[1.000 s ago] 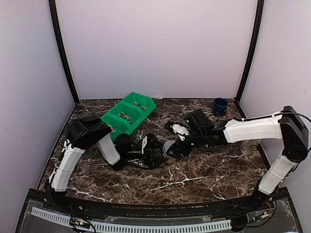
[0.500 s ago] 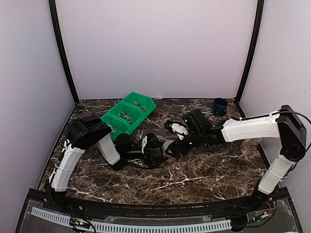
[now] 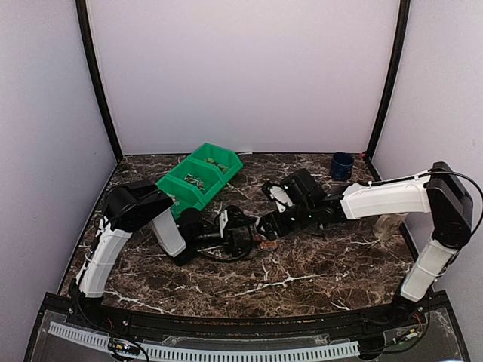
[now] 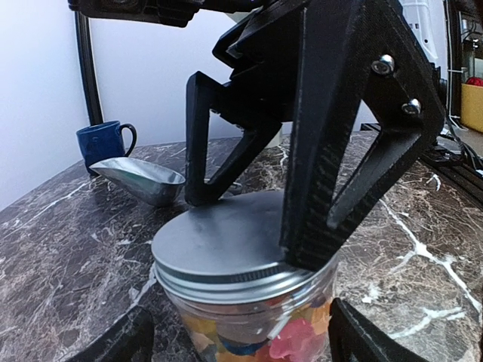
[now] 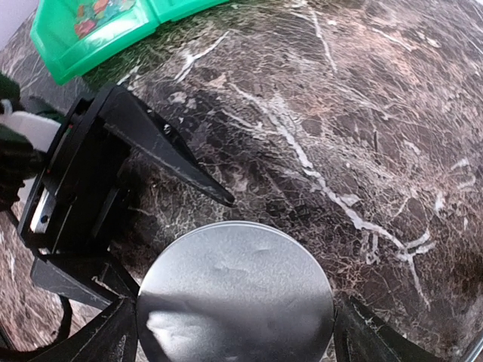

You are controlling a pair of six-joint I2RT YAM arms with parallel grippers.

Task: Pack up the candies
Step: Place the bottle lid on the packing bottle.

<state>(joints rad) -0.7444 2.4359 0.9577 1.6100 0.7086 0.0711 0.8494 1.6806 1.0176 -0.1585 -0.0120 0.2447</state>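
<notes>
The left tool has its fingers cut off by the bottom edge of its own view. They sit against the sides of the jar and are clamped on it, near the middle of the table. Only the jar's top shows, but candies reach up to the lid, so it looks full. Candies, yellow and pink among them, press against the glass under a metal lid that sits on the jar's mouth.

The right tool is spread wide and straddles the lid, one finger at its 4 o'clock edge and the other at 11 o'clock behind it. I cannot tell whether they pinch the lid or only flank it. From above, both tools almost wholly hide the jar.

Past the jar at 10 o'clock lies a steel scoop, with a blue mug just behind it, its inside hidden. At the table's 11 o'clock the green bin holds more candies in one compartment; the other compartments are blurred.
</notes>
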